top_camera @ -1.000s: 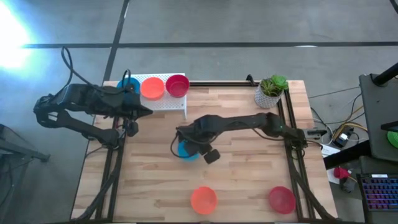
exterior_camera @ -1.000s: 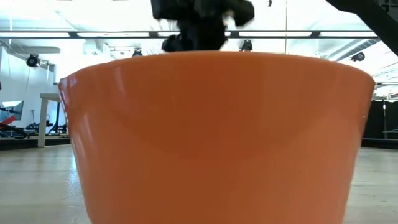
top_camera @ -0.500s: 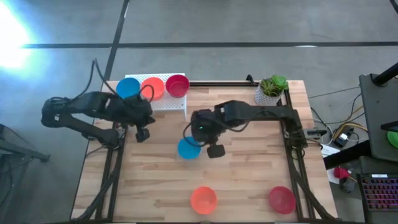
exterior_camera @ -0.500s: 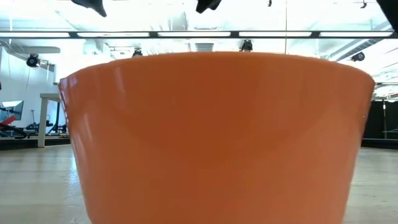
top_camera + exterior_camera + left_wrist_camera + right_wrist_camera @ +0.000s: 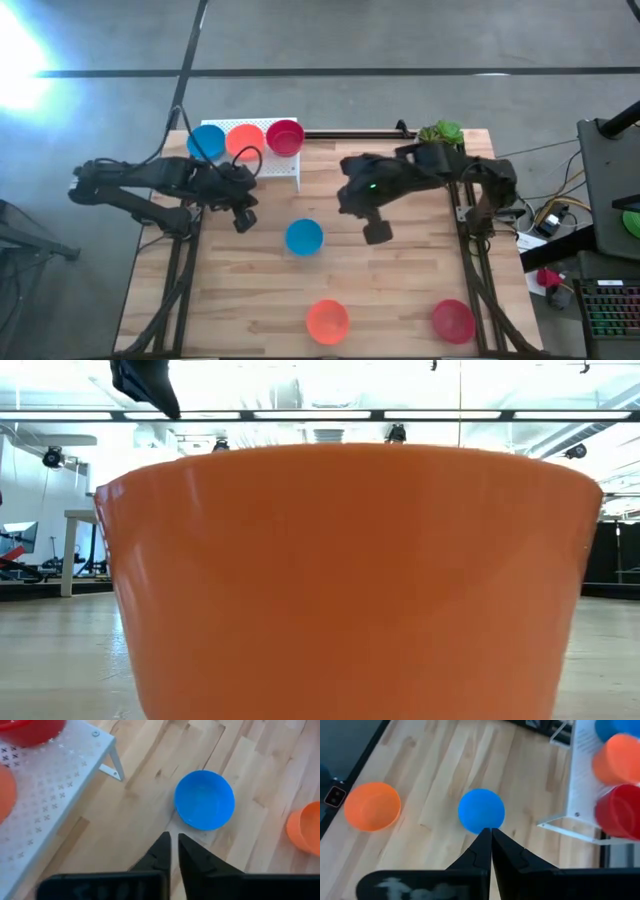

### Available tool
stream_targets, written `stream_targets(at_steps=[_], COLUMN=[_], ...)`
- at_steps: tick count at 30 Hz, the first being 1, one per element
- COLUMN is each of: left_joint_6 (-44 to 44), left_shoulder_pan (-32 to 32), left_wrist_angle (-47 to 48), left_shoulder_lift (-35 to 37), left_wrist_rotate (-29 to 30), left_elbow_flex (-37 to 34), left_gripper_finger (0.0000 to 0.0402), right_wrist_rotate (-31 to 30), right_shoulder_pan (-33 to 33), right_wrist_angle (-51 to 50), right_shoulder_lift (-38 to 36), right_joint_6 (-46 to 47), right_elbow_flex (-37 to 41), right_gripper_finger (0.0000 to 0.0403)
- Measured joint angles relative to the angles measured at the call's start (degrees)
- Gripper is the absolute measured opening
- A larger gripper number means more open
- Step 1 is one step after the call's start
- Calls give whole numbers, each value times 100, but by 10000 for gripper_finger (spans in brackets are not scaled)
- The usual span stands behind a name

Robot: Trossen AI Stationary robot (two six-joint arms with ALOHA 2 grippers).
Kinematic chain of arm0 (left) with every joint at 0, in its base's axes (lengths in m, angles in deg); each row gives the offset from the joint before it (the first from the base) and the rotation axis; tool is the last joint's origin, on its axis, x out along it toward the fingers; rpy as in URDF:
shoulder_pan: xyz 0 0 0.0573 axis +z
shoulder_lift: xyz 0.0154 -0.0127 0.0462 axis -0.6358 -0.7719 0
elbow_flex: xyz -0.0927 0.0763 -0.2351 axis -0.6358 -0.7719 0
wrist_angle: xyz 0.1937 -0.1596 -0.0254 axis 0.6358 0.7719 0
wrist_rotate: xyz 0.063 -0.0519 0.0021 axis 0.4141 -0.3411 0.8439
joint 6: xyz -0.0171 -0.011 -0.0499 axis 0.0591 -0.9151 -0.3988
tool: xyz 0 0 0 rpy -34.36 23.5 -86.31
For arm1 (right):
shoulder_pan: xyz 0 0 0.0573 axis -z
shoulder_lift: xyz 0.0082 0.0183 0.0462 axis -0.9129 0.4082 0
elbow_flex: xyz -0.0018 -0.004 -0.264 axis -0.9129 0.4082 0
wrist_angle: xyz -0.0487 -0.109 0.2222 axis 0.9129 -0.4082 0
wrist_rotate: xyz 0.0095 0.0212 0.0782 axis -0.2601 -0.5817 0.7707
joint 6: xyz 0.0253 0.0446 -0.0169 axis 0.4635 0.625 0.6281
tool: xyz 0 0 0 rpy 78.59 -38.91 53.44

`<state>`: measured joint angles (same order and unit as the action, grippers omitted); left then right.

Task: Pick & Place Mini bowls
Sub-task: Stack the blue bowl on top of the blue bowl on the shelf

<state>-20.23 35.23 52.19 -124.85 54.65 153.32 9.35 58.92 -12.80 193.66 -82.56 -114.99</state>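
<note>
A pale wooden bench (image 5: 400, 290) carries a white perforated shelf (image 5: 262, 163) at far left with blue (image 5: 207, 141), orange (image 5: 244, 140) and red bowls (image 5: 285, 136). The left hand (image 5: 241, 215) hovers empty, fingers barely parted. A glossy blue bowl (image 5: 304, 237) sits upright mid-bench. The right hand (image 5: 377, 232), pressed together, holds nothing. Near edge: orange bowl (image 5: 327, 320), red bowl (image 5: 453, 320).

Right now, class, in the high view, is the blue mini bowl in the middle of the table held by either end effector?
No: the blue mini bowl sits alone on the wooden table, apart from both end effectors.
</note>
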Motion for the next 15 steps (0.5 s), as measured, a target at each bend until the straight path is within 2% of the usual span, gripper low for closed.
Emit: stream_targets(at_steps=[3,8,15], left_joint_6=[-202,-1013,-1540], left_shoulder_pan=[14,44,52], left_wrist_angle=[-105,-124,-278], left_shoulder_lift=[-149,-546,-1363], left_wrist_rotate=[-3,0,-1], left_elbow_flex=[0,0,0], left_gripper_finger=[54,100,110], right_wrist_rotate=[11,12,15], right_shoulder_pan=[-2,0,-2], right_wrist_angle=[-18,-180,-274], right_shoulder_lift=[-235,-576,-906], right_joint_6=[-157,-226,-412], right_elbow_flex=[12,12,14], right_gripper_finger=[8,8,8])
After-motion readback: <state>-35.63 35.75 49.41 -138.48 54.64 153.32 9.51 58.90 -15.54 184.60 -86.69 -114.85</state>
